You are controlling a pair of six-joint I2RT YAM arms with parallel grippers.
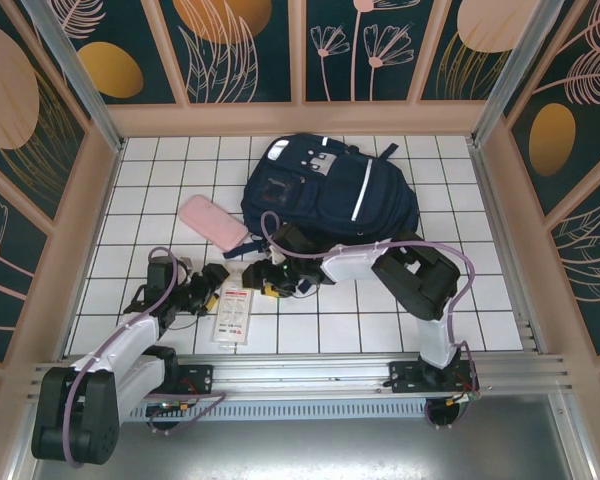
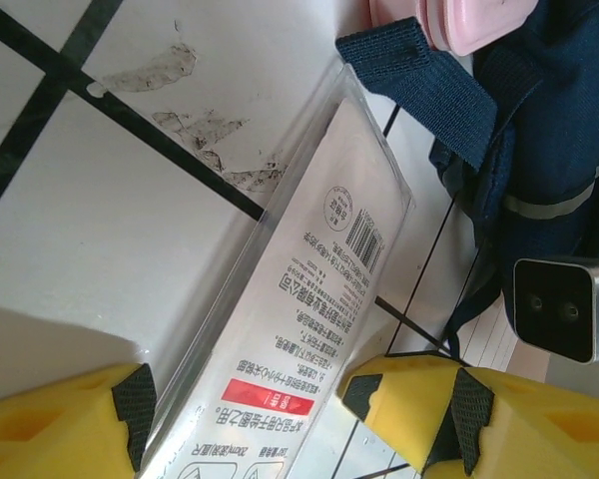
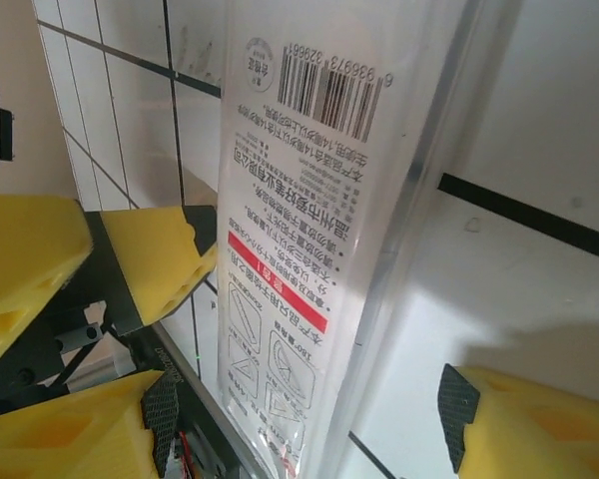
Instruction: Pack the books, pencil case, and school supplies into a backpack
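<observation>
A white-tiled tabletop (image 1: pixel 360 330) with dark grid lines, enclosed by dark teal walls (image 1: pixel 240 50) bearing peach and gold plant motifs.

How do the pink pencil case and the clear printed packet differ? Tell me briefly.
The pencil case is plain opaque pink; the packet is clear plastic with printed text. The pencil case lies diagonally beside the backpack; the packet lies straighter, farther from it. Both lie flat on the tiled table.

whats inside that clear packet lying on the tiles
Through the clear packet a white printed card shows, with a barcode, a red band and Chinese text. Whatever lies behind that card is covered.
</observation>
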